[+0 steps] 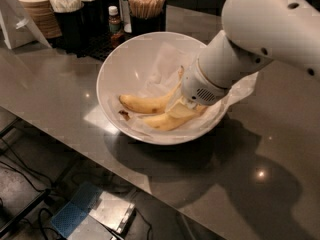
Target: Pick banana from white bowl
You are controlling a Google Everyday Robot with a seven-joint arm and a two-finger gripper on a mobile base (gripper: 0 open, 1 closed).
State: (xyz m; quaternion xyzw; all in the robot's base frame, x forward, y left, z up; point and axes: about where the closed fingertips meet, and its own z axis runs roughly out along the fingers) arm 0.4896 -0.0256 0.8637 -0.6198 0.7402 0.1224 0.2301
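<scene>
The white bowl (125, 59), lined with crumpled white paper, stands on the grey counter and holds two bananas. The banana (159, 122), the straighter one, lies nearest the bowl's front wall. Just behind it lies a more curved banana (142, 104), whose long thin stem points up. My gripper (179, 109) reaches down into the bowl from the right and sits on the right end of the banana, hiding that end. The white arm covers the bowl's right side.
Behind the bowl stand black holders with wooden stir sticks (146, 1), a small bottle (115, 21), napkins (70, 1) and a stack of paper bowls (37, 9). The counter's front edge (75, 146) runs diagonally; below it are cables and a blue box (75, 216).
</scene>
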